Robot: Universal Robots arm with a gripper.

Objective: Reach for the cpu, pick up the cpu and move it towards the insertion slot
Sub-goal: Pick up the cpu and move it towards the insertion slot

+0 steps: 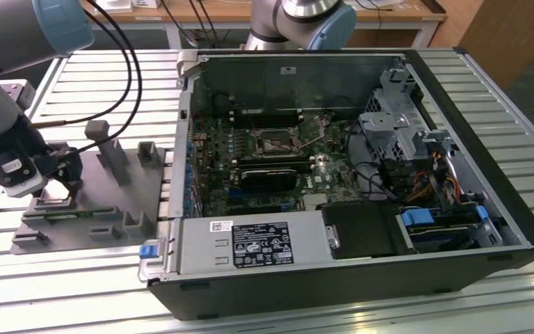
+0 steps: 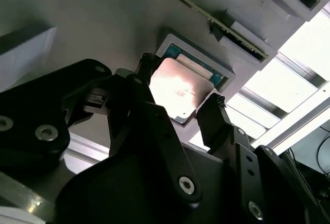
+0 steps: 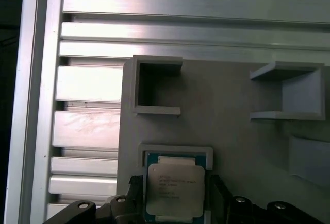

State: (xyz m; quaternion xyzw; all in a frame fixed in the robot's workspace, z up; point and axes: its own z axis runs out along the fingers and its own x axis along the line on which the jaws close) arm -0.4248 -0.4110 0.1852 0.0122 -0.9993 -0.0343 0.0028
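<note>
gripper (image 2: 181, 79), fingers (image 2: 217, 106) narrowly spread, clasping the cpu (image 2: 175, 92) edges

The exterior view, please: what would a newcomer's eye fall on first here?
The big open black computer case at the centre, its green motherboard bared with the silvery square insertion slot. At the exterior view's left, the gripper hangs over the small silvery square cpu seated in a grey plastic fixture plate.
</note>
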